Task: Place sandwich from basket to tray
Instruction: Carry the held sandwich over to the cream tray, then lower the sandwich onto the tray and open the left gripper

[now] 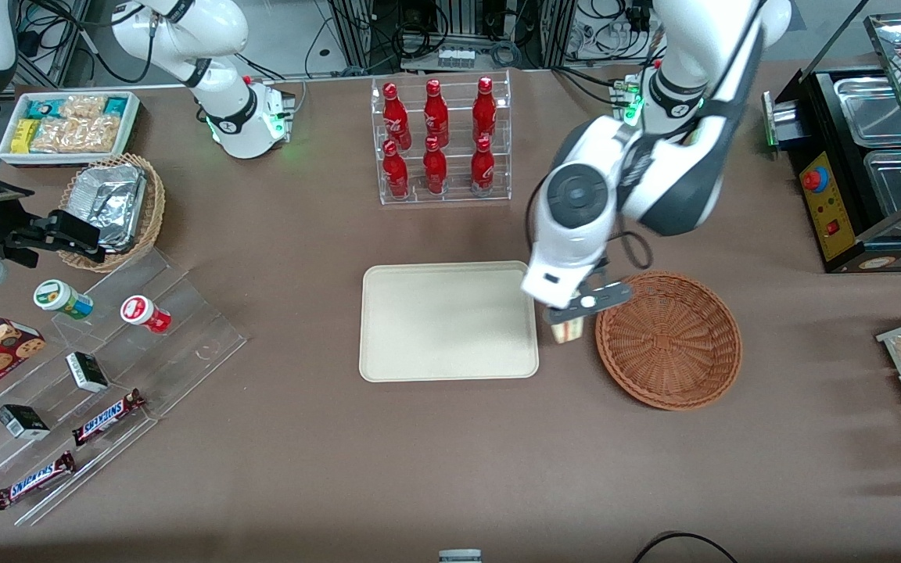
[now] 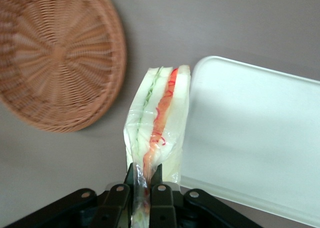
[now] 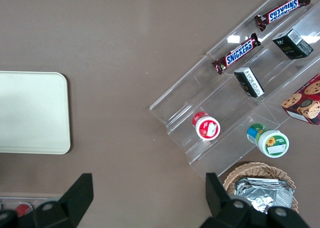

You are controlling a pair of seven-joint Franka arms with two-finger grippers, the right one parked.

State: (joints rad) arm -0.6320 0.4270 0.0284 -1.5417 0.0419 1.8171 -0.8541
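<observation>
From my station I see the flat cream rectangular tray point(image 1: 449, 321) lying bare near the table's middle. Just beside its edge, over the strip of brown tabletop point(image 1: 419, 469) between it and the basket, the black two-finger gripper point(image 1: 576, 311) hangs with its fingers point(image 2: 161, 194) pinched tight on the clear wrapper of the small triangular sandwich point(image 2: 161, 119), whose red, white and green layers show along the cut edge. Next comes the round reddish-brown wicker basket point(image 1: 668, 339), holding nothing, toward the working arm's end.
</observation>
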